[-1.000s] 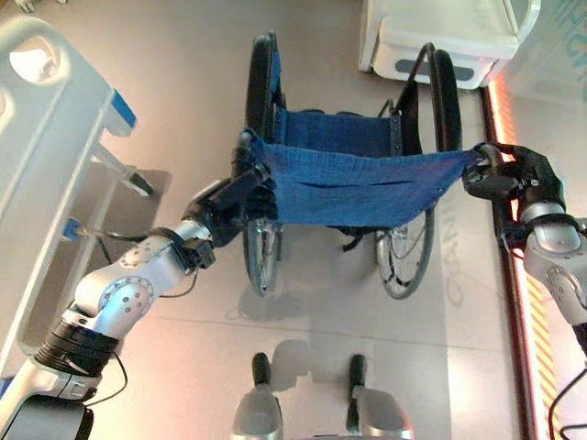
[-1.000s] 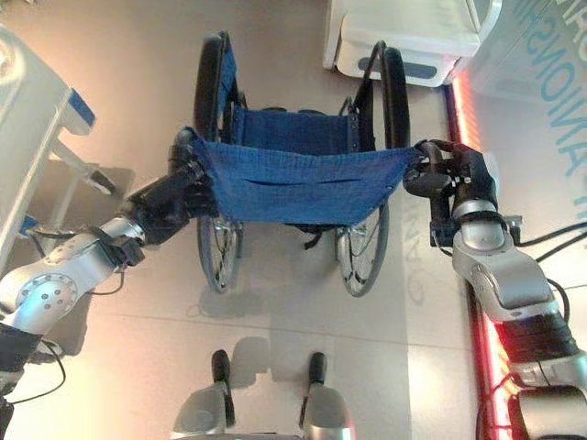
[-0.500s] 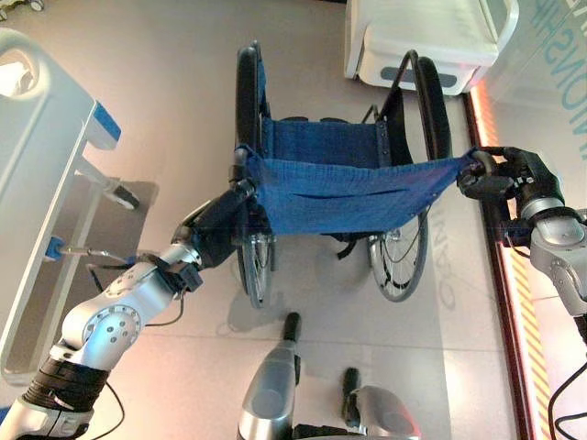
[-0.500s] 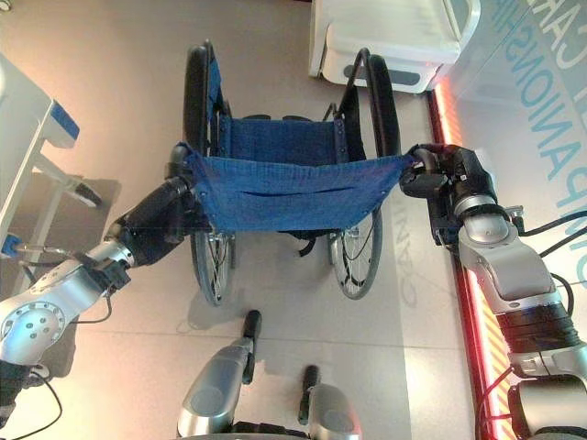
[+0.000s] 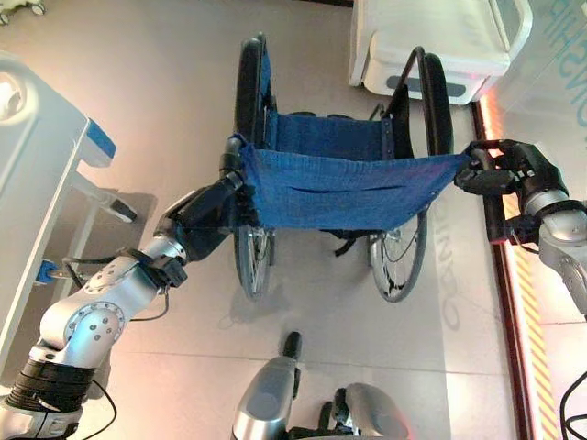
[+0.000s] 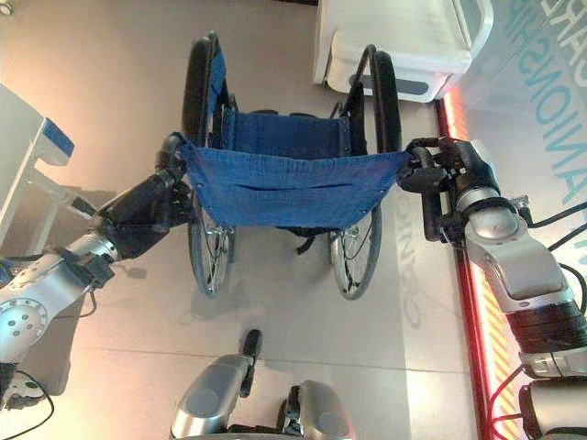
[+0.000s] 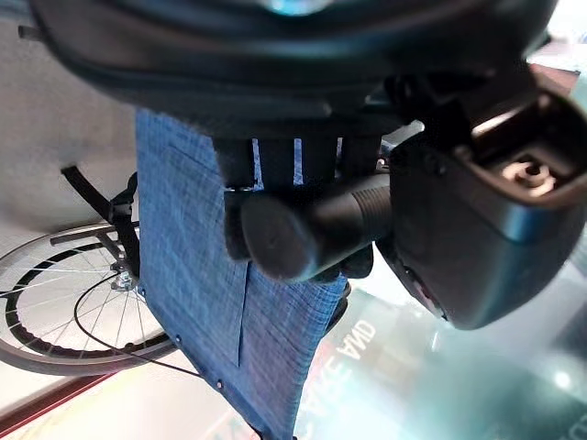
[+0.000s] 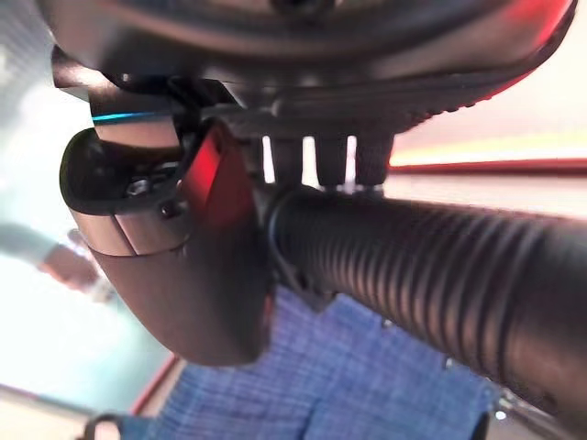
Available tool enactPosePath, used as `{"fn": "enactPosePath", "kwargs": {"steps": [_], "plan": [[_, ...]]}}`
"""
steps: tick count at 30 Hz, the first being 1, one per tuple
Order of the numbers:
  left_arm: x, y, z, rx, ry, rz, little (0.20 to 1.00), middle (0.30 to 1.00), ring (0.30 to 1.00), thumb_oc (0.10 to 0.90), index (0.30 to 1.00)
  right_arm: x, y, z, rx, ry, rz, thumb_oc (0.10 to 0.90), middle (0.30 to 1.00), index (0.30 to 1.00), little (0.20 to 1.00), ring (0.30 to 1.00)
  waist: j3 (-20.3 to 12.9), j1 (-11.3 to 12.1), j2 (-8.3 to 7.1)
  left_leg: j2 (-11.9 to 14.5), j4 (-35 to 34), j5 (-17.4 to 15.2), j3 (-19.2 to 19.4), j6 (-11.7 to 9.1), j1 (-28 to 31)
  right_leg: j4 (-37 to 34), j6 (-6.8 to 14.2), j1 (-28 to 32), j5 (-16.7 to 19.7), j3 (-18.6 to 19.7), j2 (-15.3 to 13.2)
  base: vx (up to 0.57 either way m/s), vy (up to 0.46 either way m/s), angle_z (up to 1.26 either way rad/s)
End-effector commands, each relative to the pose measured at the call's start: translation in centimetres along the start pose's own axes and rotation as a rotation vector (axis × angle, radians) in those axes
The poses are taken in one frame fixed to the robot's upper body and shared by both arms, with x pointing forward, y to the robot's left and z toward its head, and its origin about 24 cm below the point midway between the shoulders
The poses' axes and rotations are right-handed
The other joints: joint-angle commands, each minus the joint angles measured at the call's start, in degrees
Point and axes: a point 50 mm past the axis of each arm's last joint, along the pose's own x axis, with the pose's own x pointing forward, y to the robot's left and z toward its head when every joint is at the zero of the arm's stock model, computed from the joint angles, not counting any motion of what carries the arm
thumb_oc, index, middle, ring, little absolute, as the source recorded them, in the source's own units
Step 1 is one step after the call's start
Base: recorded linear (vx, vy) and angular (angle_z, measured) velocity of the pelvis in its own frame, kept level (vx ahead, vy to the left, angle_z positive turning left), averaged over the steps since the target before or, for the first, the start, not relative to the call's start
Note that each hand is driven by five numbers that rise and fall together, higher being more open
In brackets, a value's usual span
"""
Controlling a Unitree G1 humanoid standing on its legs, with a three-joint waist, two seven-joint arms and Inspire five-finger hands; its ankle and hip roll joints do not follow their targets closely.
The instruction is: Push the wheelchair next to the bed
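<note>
The left hand (image 5: 206, 213) curls round the left push grip (image 7: 303, 234) of the wheelchair (image 5: 344, 188); the right hand (image 6: 459, 170) wraps the right grip (image 8: 431, 266). The chair stands between both hands, the bed (image 5: 41, 183) just left of the left hand.

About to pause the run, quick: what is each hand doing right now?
Left hand: closed around the wheelchair's left push handle.
Right hand: closed around the wheelchair's right push handle.
</note>
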Motion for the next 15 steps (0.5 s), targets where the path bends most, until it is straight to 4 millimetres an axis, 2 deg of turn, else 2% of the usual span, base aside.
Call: {"fn": "enactPosePath", "kwargs": {"steps": [1,2,3,4,5,7,8,9,12,13,14,15], "plan": [[-2.1,0.3,9.4,0.058,-0.473,-0.023,0.3,0.3,0.3,0.4,0.3,0.6,1.0,4.1,-0.031,-0.229,0.107,0.4,0.3,0.3,0.3,0.3,-9.94,0.24,-0.25,-3.79,10.0,-5.42,3.22,-3.69,-4.71,-25.46,6.16,3.58,19.66,-2.35,-3.03,0.22,-0.258,-0.07],[-2.0,0.0,9.4,0.062,-0.484,-0.028,0.3,0.3,0.3,0.4,0.3,0.7,1.1,4.4,-0.028,-0.241,0.1,0.4,0.3,0.3,0.3,0.3,-8.97,-0.42,-0.31,-3.41,10.82,-7.74,2.88,-3.6,-3.49,-27.35,8.07,1.27,23.32,-1.17,-5.67,0.27,-0.288,0.19],[-1.9,-0.1,9.4,0.063,-0.487,-0.03,0.3,0.3,0.3,0.4,0.3,0.7,1.2,4.6,-0.023,-0.247,0.1,0.4,0.3,0.3,0.3,0.3,-8.49,-0.78,-0.22,-2.97,11.24,-9.07,2.62,-3.48,-2.65,-28.27,9.14,0.26,25.05,-0.54,-6.81,0.36,-0.35,0.36],[-1.8,-0.2,9.4,0.063,-0.487,-0.036,0.3,0.3,0.3,0.4,0.3,0.8,1.4,4.8,-0.015,-0.25,0.102,0.4,0.3,0.3,0.3,0.3,-8.0,-1.15,-0.75,-2.63,11.68,-10.85,2.06,-3.53,-1.45,-30.43,10.18,-2.25,28.24,0.62,-9.81,0.54,-0.399,0.76],[-1.7,-0.4,9.2,0.071,-0.477,-0.035,0.3,0.3,0.3,0.4,0.3,0.7,1.8,5.0,-0.006,-0.248,0.109,0.4,0.3,0.3,0.3,0.3,-7.7,-1.3,-0.73,-1.39,12.41,-13.58,0.96,-3.59,0.59,-32.42,11.24,-3.12,30.68,0.92,-11.52,0.66,-0.469,0.8],[-1.8,-0.5,9.1,0.099,-0.454,-0.035,0.3,0.3,0.3,0.4,0.3,0.6,2.0,5.6,0.013,-0.239,0.115,0.4,0.3,0.3,0.3,0.3,-7.92,-0.57,-1.66,0.57,13.7,-16.92,-0.45,-4.07,3.52,-33.58,12.25,-4.75,32.77,-0.74,-13.42,0.67,-0.436,0.66],[-1.9,-0.4,9.0,0.104,-0.449,-0.033,0.3,0.3,0.3,0.4,0.3,0.6,2.1,5.7,0.014,-0.239,0.119,0.4,0.3,0.3,0.3,0.3,-7.98,-0.46,-1.78,1.0,14.07,-17.44,-0.56,-4.22,3.92,-33.22,12.32,-4.84,32.74,-1.18,-13.44,0.62,-0.424,0.56],[-2.2,-0.4,8.9,0.115,-0.442,-0.029,0.3,0.3,0.3,0.4,0.3,0.6,2.1,6.2,0.019,-0.243,0.131,0.4,0.3,0.3,0.3,0.3,-8.93,0.03,-2.17,2.35,15.49,-17.18,-0.28,-4.31,3.93,-32.46,12.57,-3.83,30.42,-2.35,-12.43,0.53,-0.335,0.62],[-2.5,-0.3,8.3,0.097,-0.419,-0.034,0.3,0.3,0.3,0.4,0.3,0.8,2.1,6.4,0.011,-0.238,0.153,0.4,0.3,0.3,0.3,0.3,-10.81,-0.03,-2.72,3.69,18.27,-16.44,-1.1,-4.88,4.64,-29.29,12.05,-3.78,28.88,-2.96,-10.9,0.49,-0.246,0.83],[-2.9,-0.2,7.8,0.075,-0.406,-0.031,0.3,0.3,0.3,0.4,0.3,0.7,2.0,6.6,-0.009,-0.235,0.183,0.4,0.3,0.3,0.3,0.3,-12.39,-0.47,-2.82,5.18,21.44,-12.59,-1.47,-6.04,6.48,-26.83,10.41,-4.25,27.63,-3.66,-9.04,0.53,-0.245,0.65],[-3.1,-0.1,7.2,0.057,-0.398,-0.03,0.3,0.3,0.3,0.4,0.3,0.6,2.2,6.7,-0.035,-0.234,0.203,0.4,0.3,0.3,0.3,0.3,-13.13,-0.42,-2.96,5.81,26.83,-7.28,-1.41,-7.1,5.8,-26.74,8.69,-3.49,26.88,-4.63,-7.93,0.52,-0.259,0.56],[-3.1,0.0,7.0,0.053,-0.397,-0.028,0.3,0.3,0.3,0.4,0.3,0.6,2.3,6.8,-0.047,-0.236,0.211,0.4,0.3,0.3,0.3,0.3,-13.38,-0.49,-2.9,5.92,28.3,-6.01,-1.58,-7.43,5.21,-26.89,8.18,-3.2,26.71,-4.97,-7.57,0.32,-0.189,0.24]]}}
